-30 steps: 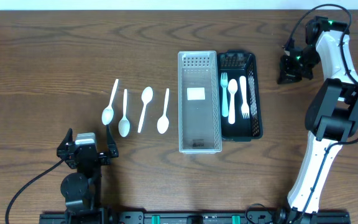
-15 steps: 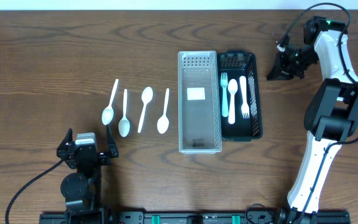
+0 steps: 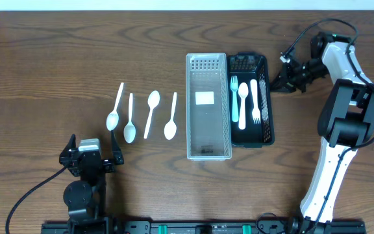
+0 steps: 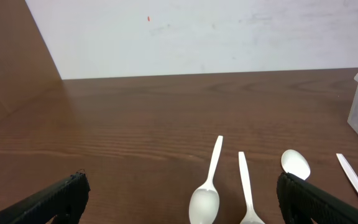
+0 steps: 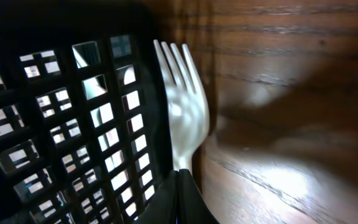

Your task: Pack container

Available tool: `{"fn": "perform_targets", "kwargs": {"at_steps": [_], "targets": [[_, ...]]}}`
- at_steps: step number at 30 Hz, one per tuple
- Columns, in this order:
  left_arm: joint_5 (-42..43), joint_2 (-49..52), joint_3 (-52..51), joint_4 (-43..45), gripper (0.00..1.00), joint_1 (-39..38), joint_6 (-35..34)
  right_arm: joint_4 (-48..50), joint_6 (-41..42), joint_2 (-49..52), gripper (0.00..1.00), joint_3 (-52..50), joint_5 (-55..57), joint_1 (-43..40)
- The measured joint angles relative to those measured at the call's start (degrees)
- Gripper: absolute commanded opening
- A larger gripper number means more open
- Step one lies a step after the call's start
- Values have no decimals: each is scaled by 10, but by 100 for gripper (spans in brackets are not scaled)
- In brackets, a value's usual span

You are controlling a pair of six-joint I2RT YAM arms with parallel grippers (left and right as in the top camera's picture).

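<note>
While right end effector (image 5: 185, 194) grips fork (image 5: 183, 115) | tines just beside black tray (image 5: 73, 93)

Robotics lab setup, wood-grain table (image 3: 44, 52), bare white wall (image 4: 229, 31), black mounting rail (image 3: 187, 227)

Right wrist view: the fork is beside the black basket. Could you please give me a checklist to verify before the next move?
1. Right gripper holds the white fork: ok, the handle runs down into its fingers.
2. Fork above the black basket: not ok, it is outside the mesh wall, over the table.
3. Cutlery inside lies flat: ok.
4. Fork tines clear of the mesh: cannot tell, they look very close.
5. Left gripper out of the way: ok, open, far from the basket.
</note>
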Motion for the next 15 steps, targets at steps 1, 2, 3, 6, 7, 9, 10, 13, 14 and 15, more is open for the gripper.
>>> {"fn": "perform_targets", "kwargs": {"at_steps": [1,2,3,6,7,9,10,13,14,15], "targets": [[0,0,0,0,98,0,0,2,0,0,1,-2,-3,0],[0,0,0,0,98,0,0,2,0,0,1,-2,-5,0],[0,0,0,0,98,0,0,2,0,0,1,-2,-8,0],[0,0,0,0,98,0,0,1,0,0,1,-2,-13,0],[0,0,0,0,98,0,0,1,0,0,1,-2,-15,0],[0,0,0,0,98,0,0,-3,0,0,1,-2,-16,0],[0,0,0,0,98,0,0,-3,0,0,1,-2,-17,0],[0,0,0,0,98,0,0,-3,0,0,1,-2,-18,0],[0,0,0,0,98,0,0,-3,0,0,1,-2,-18,0],[0,0,0,0,98,0,0,-3,0,0,1,-2,-19,0]]}}
